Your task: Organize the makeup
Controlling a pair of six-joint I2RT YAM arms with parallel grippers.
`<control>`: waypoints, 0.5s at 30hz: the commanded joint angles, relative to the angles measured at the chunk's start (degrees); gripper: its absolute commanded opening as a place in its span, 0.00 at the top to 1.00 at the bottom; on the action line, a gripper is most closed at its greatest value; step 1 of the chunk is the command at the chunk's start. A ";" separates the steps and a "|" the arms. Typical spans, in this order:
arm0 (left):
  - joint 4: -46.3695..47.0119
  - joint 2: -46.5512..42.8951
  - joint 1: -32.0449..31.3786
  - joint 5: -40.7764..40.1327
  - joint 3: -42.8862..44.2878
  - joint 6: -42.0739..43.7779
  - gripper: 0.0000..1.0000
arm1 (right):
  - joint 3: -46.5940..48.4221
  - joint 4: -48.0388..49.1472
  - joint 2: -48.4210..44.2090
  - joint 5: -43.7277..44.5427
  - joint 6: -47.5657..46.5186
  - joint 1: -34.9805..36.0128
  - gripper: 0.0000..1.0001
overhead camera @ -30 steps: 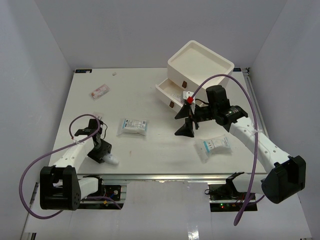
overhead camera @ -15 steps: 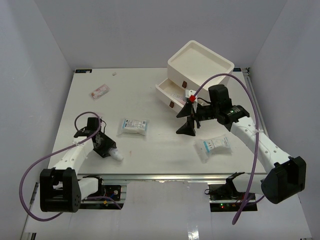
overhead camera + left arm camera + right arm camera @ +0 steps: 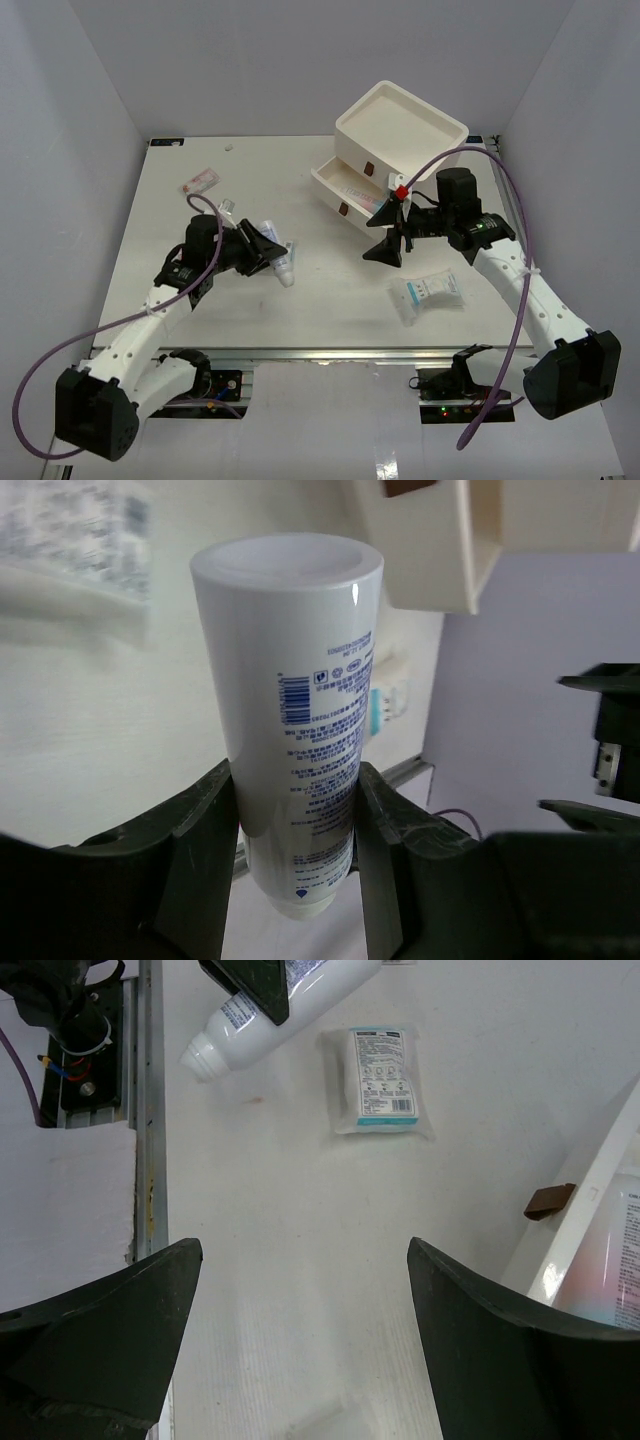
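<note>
My left gripper (image 3: 268,248) (image 3: 297,780) is shut on a white bottle (image 3: 284,264) (image 3: 290,680) with blue print, held well above the left-centre of the table; the bottle also shows in the right wrist view (image 3: 270,1005). A white packet with teal print (image 3: 380,1080) lies beside it. Another such packet (image 3: 428,293) lies near the front right. A pinkish sachet (image 3: 198,182) lies at the back left. My right gripper (image 3: 385,238) (image 3: 303,1250) is open and empty over bare table, just in front of the drawer box.
The white drawer box (image 3: 400,125) stands at the back right with one drawer (image 3: 335,185) (image 3: 585,1250) pulled out, holding pinkish items. A small item (image 3: 228,208) lies behind my left arm. The table's front rail (image 3: 148,1110) runs along the near edge.
</note>
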 commanded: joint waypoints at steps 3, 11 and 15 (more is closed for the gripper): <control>21.90 17.65 -7.23 -1.19 13.87 -7.26 1.00 | -0.41 1.18 -1.55 -0.67 -0.42 -4.64 0.10; 25.19 40.11 -11.60 -5.71 35.03 -10.45 0.91 | -1.49 2.07 -3.19 -2.04 0.46 -9.29 0.10; 23.25 47.00 -12.54 -8.02 42.15 -11.49 0.60 | -2.10 2.33 -3.28 -2.82 0.64 -10.27 0.09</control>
